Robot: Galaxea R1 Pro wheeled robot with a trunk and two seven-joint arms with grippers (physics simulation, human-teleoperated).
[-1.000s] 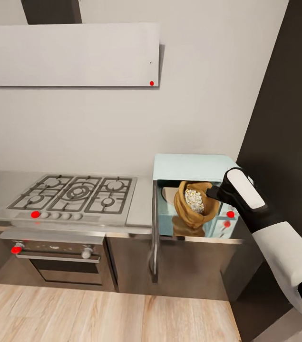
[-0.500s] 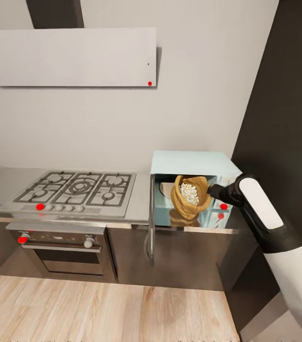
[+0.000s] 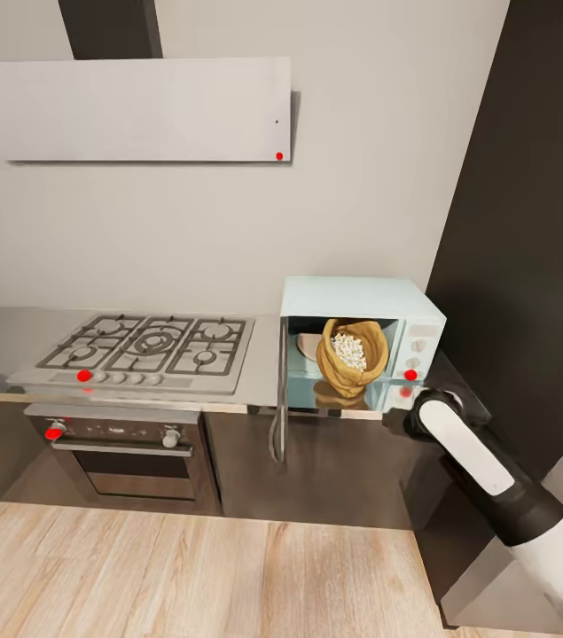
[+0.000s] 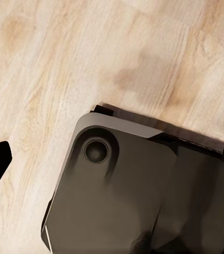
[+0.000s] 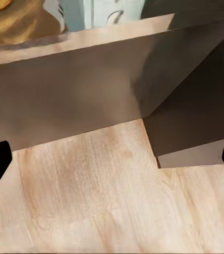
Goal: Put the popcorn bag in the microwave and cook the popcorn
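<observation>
Bag (image 3: 352,355) sits inside microwave (image 3: 361,344), popcorn (image 3: 348,349) showing white at mouth, door (image 3: 277,399) swung open. Right gripper (image 3: 398,418) below counter edge (image 3: 334,411), spread, empty. Left gripper spread too. Risk: arm clips open door or nudges bag out.

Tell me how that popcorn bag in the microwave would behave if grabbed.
The popcorn bag looks like crumpled paper, so it probably gives under a squeeze. Its wide mouth is open and shows popcorn, so tipping may spill some. It likely weighs little for its bulk.
</observation>
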